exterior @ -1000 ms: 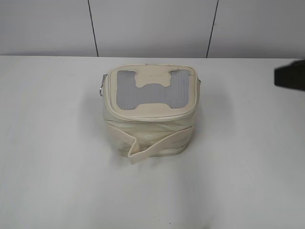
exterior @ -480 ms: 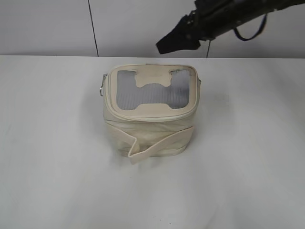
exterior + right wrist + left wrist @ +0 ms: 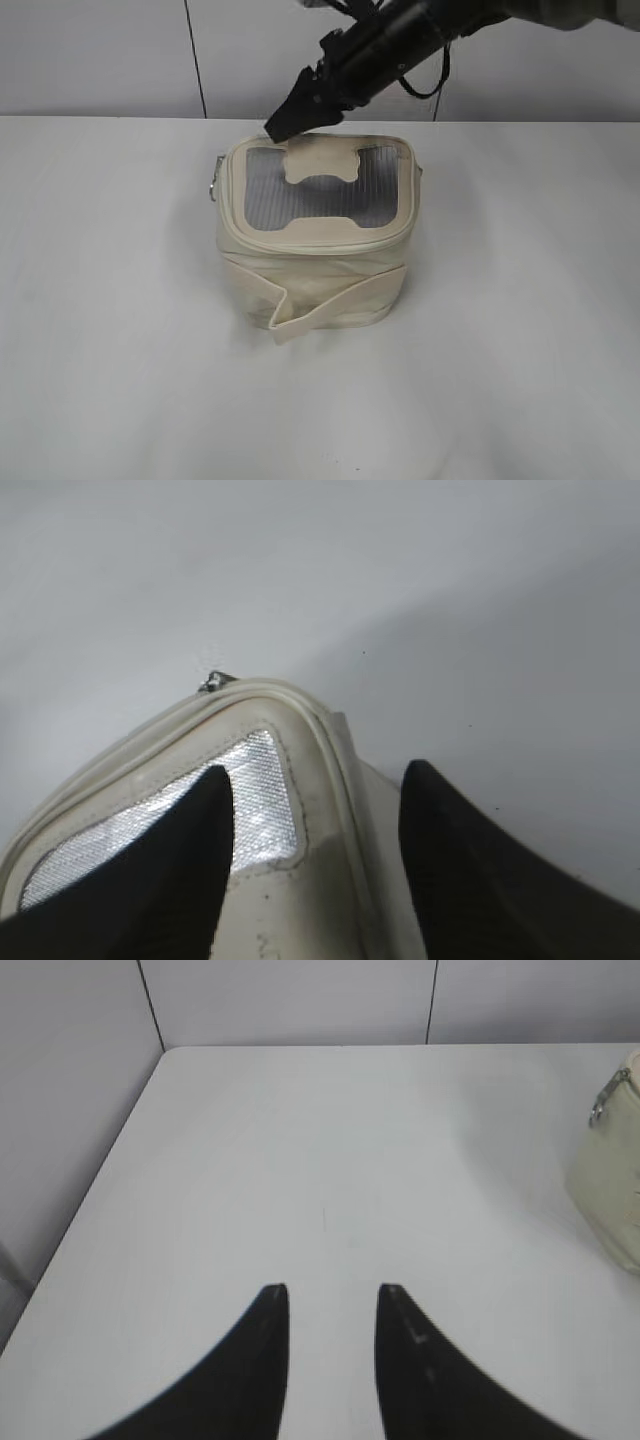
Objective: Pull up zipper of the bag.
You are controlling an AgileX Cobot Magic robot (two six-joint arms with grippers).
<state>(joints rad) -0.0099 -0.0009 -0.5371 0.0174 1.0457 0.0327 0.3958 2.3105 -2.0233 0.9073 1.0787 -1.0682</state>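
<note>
The cream bag (image 3: 315, 255) stands mid-table, with its grey mesh top (image 3: 262, 200) facing up. The zipper track (image 3: 300, 243) runs round the top rim. A silver ring pull (image 3: 213, 185) hangs at the bag's left side. My right gripper (image 3: 285, 125) hovers over the bag's back left corner. In the right wrist view it (image 3: 315, 775) is open, with the jaws straddling a corner of the bag (image 3: 330, 880), and a ring pull (image 3: 212, 682) lies beyond. My left gripper (image 3: 330, 1290) is open and empty over bare table, with the bag's side (image 3: 610, 1180) and a ring pull (image 3: 605, 1100) to its right.
The white table (image 3: 100, 300) meets a grey panelled wall (image 3: 100, 50) at the back. In the left wrist view the table's left edge (image 3: 95, 1190) runs beside a wall. The cream strap (image 3: 300, 315) sticks out at the bag's front.
My right arm has swept in from the right edge, across the back, to above the bag's back left corner. The bag has not moved.
</note>
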